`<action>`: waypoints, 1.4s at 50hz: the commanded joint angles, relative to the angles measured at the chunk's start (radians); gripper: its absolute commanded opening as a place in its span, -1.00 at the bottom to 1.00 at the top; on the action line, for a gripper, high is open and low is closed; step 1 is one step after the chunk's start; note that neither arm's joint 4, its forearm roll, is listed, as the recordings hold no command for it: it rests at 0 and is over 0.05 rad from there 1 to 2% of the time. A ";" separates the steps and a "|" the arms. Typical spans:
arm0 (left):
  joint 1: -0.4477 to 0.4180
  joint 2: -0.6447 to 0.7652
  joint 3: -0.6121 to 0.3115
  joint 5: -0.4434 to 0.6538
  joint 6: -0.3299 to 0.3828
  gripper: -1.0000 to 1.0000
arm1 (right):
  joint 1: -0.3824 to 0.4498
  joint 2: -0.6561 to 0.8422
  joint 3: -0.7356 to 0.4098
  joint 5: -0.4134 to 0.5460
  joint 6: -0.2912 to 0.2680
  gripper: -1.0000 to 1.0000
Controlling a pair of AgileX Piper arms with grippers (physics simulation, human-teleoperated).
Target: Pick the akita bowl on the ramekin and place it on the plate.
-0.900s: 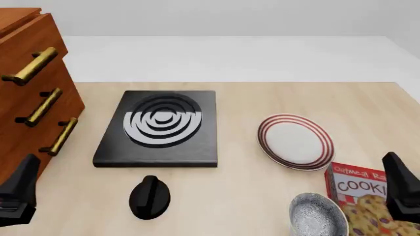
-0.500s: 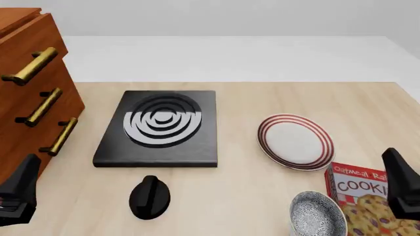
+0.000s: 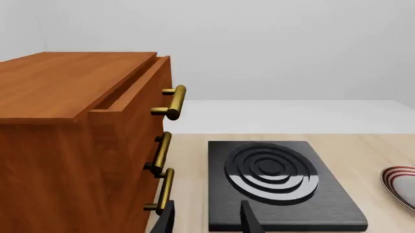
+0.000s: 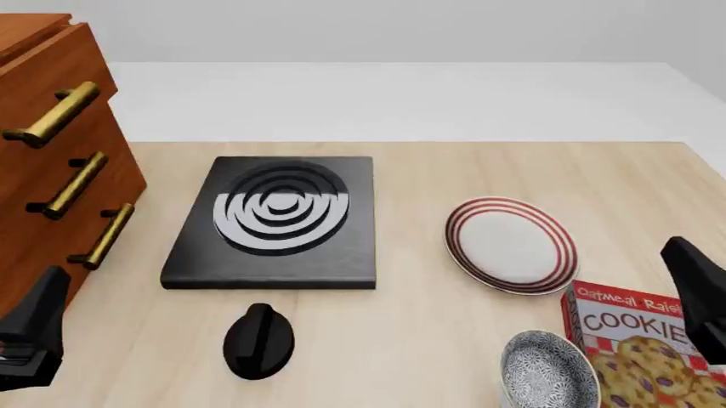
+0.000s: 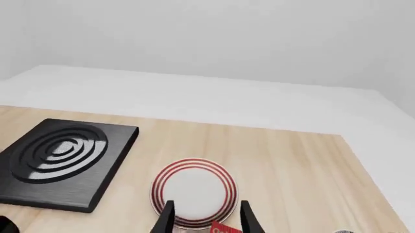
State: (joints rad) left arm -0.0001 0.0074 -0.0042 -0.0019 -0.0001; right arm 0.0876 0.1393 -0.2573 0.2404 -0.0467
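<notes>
The speckled grey akita bowl (image 4: pixel 549 371) sits at the front right of the table, cut off by the front view's lower edge. It hides the ramekin beneath it. Behind it lies the red-ringed white plate (image 4: pixel 511 244), which also shows in the right wrist view as the plate (image 5: pixel 194 187). My right gripper (image 4: pixel 694 293) hovers to the right of the bowl, above the cookie box; in the right wrist view the gripper (image 5: pixel 206 221) is open and holds nothing. My left gripper (image 4: pixel 34 336) stays at the front left, and in its own view the gripper (image 3: pixel 206 221) is open and holds nothing.
A red cookie box (image 4: pixel 641 344) lies right beside the bowl. A black stove plate (image 4: pixel 275 221) occupies the middle, with a black knob (image 4: pixel 258 340) in front of it. A wooden drawer cabinet (image 4: pixel 51 161) with brass handles stands at the left.
My right gripper has shifted slightly right and away from the bowl, so more of the cookie box shows. The left arm, bowl and plate have not moved.
</notes>
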 commanded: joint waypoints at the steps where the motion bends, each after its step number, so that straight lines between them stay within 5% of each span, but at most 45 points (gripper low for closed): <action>1: 0.000 0.000 0.000 0.000 0.000 1.00 | 0.084 0.115 -0.076 0.124 -0.052 1.00; 11: 0.000 0.000 0.000 0.000 0.000 1.00 | 0.133 0.110 -0.187 0.255 -0.056 1.00; 19: 0.000 0.000 0.000 0.000 0.000 1.00 | 0.236 0.168 -0.190 0.317 -0.104 1.00; 23: 0.000 0.000 0.000 0.000 0.000 1.00 | 0.339 0.219 -0.185 0.358 -0.081 1.00; 39: 0.000 0.000 0.000 0.000 0.000 1.00 | 0.423 0.366 -0.158 0.482 -0.235 1.00; 46: 0.000 0.000 0.000 0.000 0.000 1.00 | 0.504 0.416 -0.203 0.547 -0.171 1.00; 60: 0.000 0.000 0.000 0.000 0.000 1.00 | 0.608 0.527 -0.253 0.676 -0.179 1.00; 70: 0.000 0.000 0.000 0.000 0.000 1.00 | 0.682 0.602 -0.295 0.675 -0.152 1.00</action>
State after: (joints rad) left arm 0.0000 0.0075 -0.0043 -0.0019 -0.0001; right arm 0.6896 0.6634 -0.5272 0.8886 -0.2184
